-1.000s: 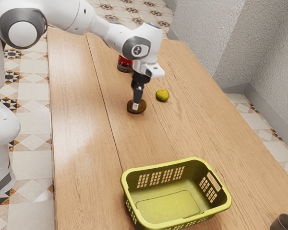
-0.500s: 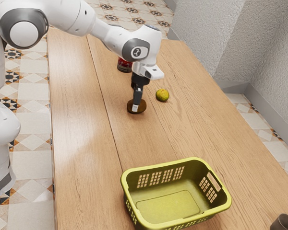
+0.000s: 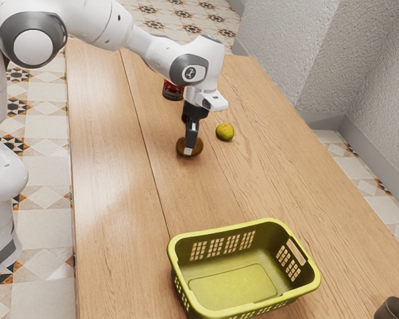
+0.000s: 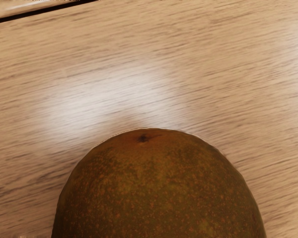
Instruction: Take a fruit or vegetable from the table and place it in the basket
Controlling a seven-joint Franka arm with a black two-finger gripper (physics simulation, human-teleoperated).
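Above tiled floor (image 3: 43, 229), near pale wall (image 3: 279, 46): wooden table (image 3: 113, 199); gripper (image 3: 188, 151) at brown fruit (image 4: 159, 188), can't tell if clenched

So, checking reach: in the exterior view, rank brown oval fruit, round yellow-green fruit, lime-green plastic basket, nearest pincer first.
1. Brown fruit, at the pincer.
2. Yellow-green fruit, toward the exterior view's right.
3. Lime-green basket, farthest, lower in view.

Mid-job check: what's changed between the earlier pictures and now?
The black gripper has come down slightly at the round brown fruit; whether it has taken hold, I can't tell. That fruit shows no clear move. The small yellow-green fruit and the yellow-green plastic basket stayed put.
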